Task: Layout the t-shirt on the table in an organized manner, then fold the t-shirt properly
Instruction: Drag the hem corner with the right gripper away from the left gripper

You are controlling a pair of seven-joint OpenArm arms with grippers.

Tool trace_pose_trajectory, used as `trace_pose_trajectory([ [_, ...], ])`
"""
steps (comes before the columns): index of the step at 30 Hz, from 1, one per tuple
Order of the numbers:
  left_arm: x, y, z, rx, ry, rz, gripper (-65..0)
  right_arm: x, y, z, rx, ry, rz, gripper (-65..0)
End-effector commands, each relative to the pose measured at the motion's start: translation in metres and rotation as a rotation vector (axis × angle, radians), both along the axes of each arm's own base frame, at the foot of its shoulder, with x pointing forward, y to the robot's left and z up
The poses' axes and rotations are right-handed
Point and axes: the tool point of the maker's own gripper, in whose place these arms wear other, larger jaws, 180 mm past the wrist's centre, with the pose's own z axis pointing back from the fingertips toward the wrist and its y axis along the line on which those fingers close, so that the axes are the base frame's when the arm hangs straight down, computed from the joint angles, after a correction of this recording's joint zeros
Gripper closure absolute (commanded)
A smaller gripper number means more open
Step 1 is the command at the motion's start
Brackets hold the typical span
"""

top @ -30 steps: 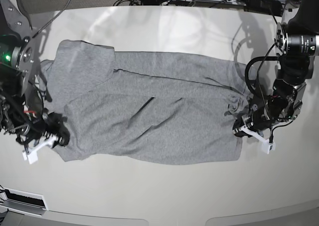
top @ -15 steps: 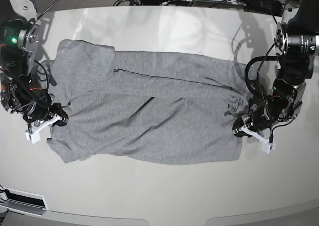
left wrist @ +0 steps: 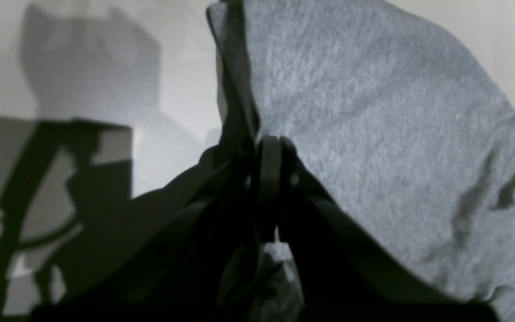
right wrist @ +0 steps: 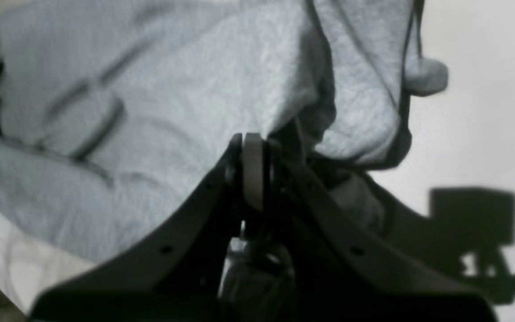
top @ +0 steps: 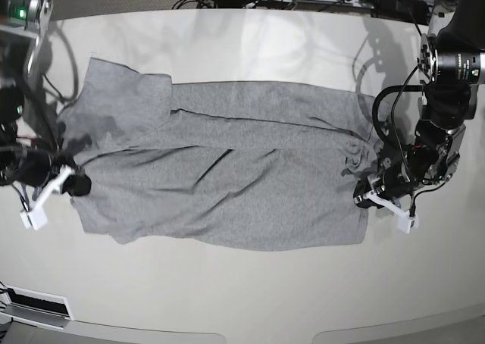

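The t-shirt [top: 227, 177] lies spread lengthwise across the middle of the table [top: 250, 48], plain grey side up, with a folded band along its far edge and soft creases running through the body. It looks light, limp and thin: it should drape and wrinkle wherever it is lifted, slide easily on the glossy surface, and hold no shape of its own, so a pull from one end alone would likely bunch it. The sensible places to take hold are edges and corners, where the doubled hem gives the pads something to bite. Both arms are at such spots. The right end effector [top: 67, 183] is clamped together on the cloth at the shirt's end on the base view's left, its wrist view showing fabric tented up from the closed tips. The left end effector [top: 373, 195] is likewise closed on the opposite end, cloth gathered at its tips. No containers are in sight.
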Motion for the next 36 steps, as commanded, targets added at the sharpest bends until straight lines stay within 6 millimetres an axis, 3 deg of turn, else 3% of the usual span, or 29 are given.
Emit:
trace_pose_trajectory([
  [1, 0.008, 0.005, 0.009, 0.016, -0.013, -0.004, 0.0, 0.005, -0.001, 0.021, -0.011, -0.07, 0.016, 0.0],
  [11, 0.008, 0.005, 0.008, 0.016, -0.01, -0.005, 0.0, -0.062, 0.043, 0.06, -0.169, -0.188, 0.212, 0.0],
  [14, 0.008, 0.005, 0.009, 0.016, -0.009, -0.005, 0.0, -0.08, 0.047, 0.051, -0.172, -0.153, 0.228, 0.0],
  [20, 0.008, 0.005, 0.009, 0.015, -0.01, -0.005, 0.0, -0.105, 0.033, 0.025, -0.262, -0.055, 0.229, 0.0],
  [21, 0.008, 0.005, 0.008, 0.015, -0.009, -0.005, 0.0, -0.106, 0.033, 0.024, -0.262, -0.053, 0.229, -2.7],
  [25, 0.007, 0.005, 0.008, 0.016, -0.008, -0.006, 0.0, -0.102, 0.033, 0.027, -0.257, -0.065, 0.216, -36.9],
  [27, 0.007, 0.005, 0.008, 0.017, -0.008, -0.006, 0.0, -0.094, 0.033, 0.032, -0.261, -0.09, 0.214, -46.9],
  [33, 0.006, 0.004, 0.007, 0.016, 0.002, -0.01, 0.0, -0.058, 0.017, 0.054, -0.287, -0.157, 0.099, -47.7],
  [36, 0.006, 0.004, 0.007, 0.015, 0.003, -0.011, 0.0, -0.036, -0.006, 0.046, -0.286, -0.159, -0.036, -42.7],
])
